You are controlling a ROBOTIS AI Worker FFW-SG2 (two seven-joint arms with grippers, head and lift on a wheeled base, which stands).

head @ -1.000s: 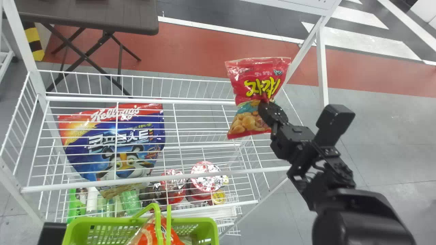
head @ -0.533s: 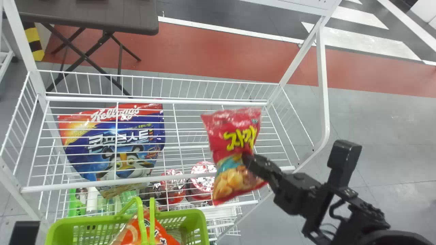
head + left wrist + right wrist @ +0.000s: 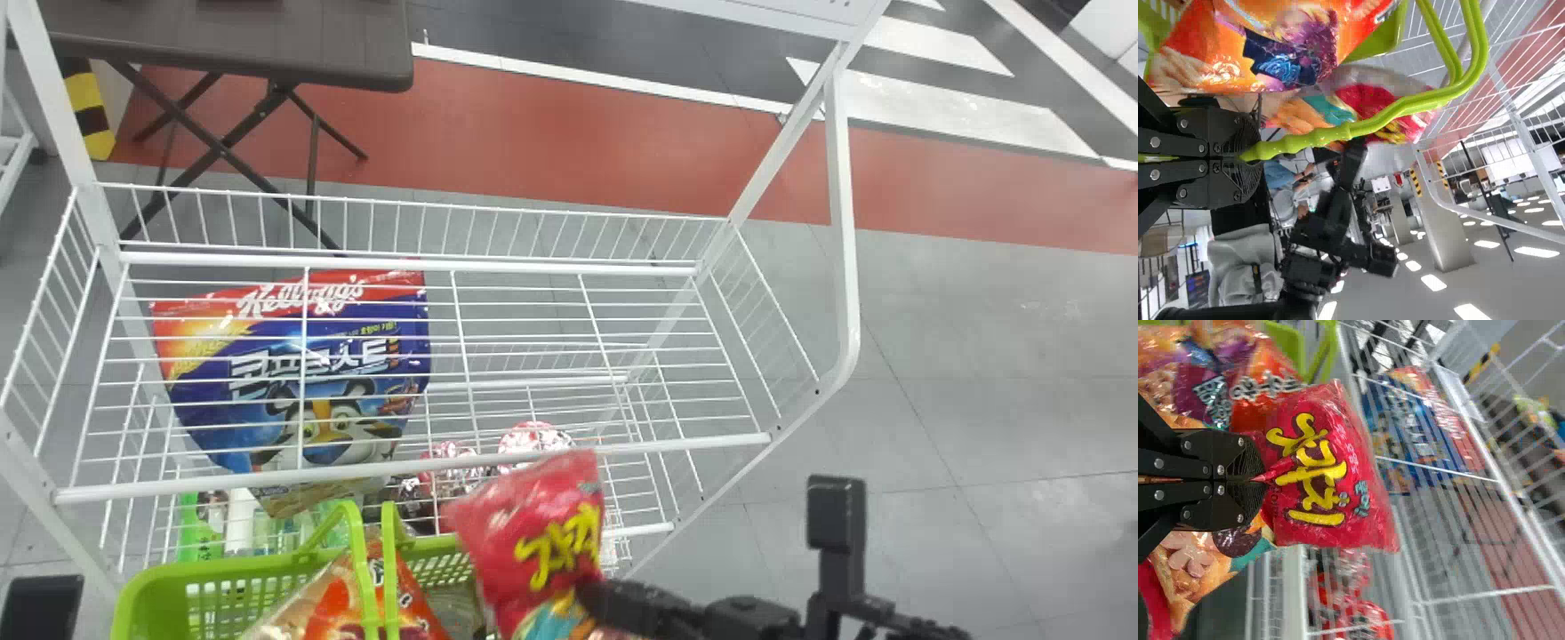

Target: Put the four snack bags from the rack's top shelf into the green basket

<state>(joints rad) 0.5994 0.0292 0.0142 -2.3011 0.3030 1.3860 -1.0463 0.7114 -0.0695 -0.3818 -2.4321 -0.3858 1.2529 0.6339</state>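
Note:
My right gripper (image 3: 594, 597) is shut on the red snack bag (image 3: 542, 533), at the right side of the green basket (image 3: 147, 591) in the head view. In the right wrist view the right gripper (image 3: 1258, 479) pinches the red bag (image 3: 1331, 470) by its middle, beside the orange bag (image 3: 1271, 370). An orange snack bag (image 3: 342, 600) stands in the basket. In the left wrist view my left gripper (image 3: 1248, 157) is shut on the basket's green handle (image 3: 1398, 107). The blue Kellogg's bag (image 3: 311, 373) lies beneath the rack's top shelf (image 3: 551, 311), at its left.
Red-lidded cups (image 3: 533, 440) and green bottles (image 3: 200, 524) stand on a lower shelf. The rack's front rail (image 3: 658, 446) runs between the top shelf and the basket. A dark folding table (image 3: 231, 44) is behind the rack.
The right gripper has brought the red bag from above the shelf's back right down toward the front, to the basket's right side. The basket has shifted somewhat left.

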